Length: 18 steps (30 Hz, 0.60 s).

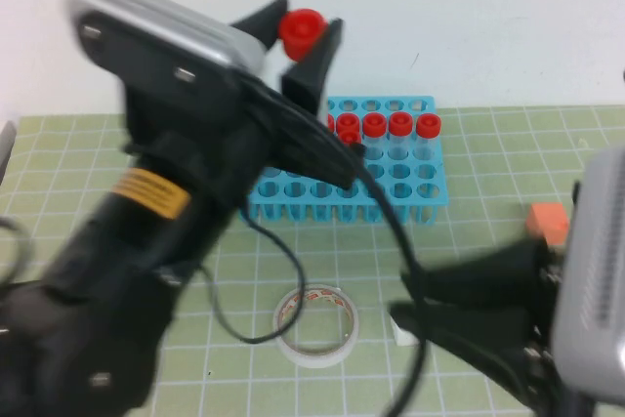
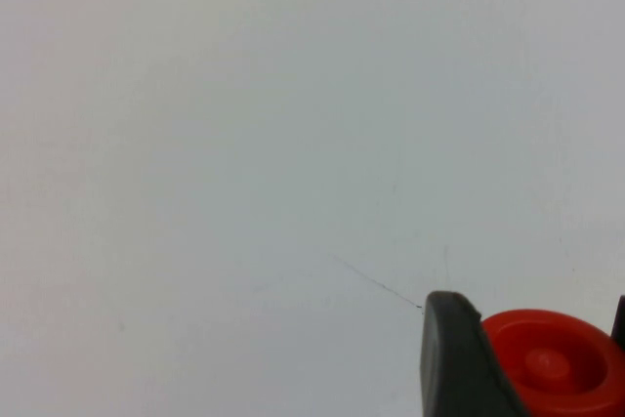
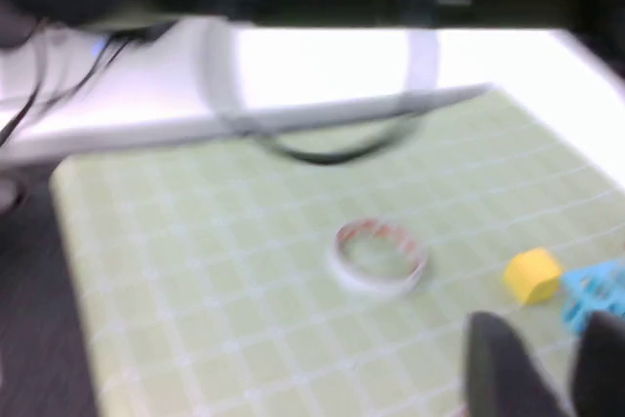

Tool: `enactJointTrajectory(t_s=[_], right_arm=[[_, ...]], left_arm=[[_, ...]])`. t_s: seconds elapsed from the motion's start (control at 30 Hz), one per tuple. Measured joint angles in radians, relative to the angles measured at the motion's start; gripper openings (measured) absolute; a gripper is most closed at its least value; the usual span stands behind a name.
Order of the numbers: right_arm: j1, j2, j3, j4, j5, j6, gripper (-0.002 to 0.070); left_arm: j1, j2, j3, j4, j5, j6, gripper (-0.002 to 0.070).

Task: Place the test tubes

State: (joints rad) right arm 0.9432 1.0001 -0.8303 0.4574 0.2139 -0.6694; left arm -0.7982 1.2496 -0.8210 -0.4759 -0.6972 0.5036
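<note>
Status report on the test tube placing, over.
Left gripper raised, shut on red-capped test tube. Right gripper open, high, away from tape roll. Blue rack: front rows empty.

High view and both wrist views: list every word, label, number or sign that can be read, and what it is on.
Yellow label on the left arm: black print, too blurred to read.
Tape roll: red print on its inner ring, too small to read.
No other text shows.
Left gripper holds a red-capped test tube above the blue rack; right gripper hovers high, away from the tape roll.
</note>
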Motion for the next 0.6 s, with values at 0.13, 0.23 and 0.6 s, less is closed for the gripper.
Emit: enactJointTrajectory(t_s=[0.13, 0.23, 0.6], right_arm=[[0.000, -0.043, 0.000, -0.053, 0.151, 0.018, 0.0039], [0.000, -0.068, 0.000, -0.147, 0.233, 0.091, 0.0014], [0.000, -0.154, 0.054, -0.697, 0.501, 0.638, 0.0006]], left_arm=[[0.000, 0.119, 0.000, 0.116, -0.115, -0.065, 0.0269], [0.025, 0.191, 0.000, 0.183, -0.159, -0.175, 0.0269], [0.334, 0.382, -0.087, 0.827, -0.228, -0.929, 0.0269]])
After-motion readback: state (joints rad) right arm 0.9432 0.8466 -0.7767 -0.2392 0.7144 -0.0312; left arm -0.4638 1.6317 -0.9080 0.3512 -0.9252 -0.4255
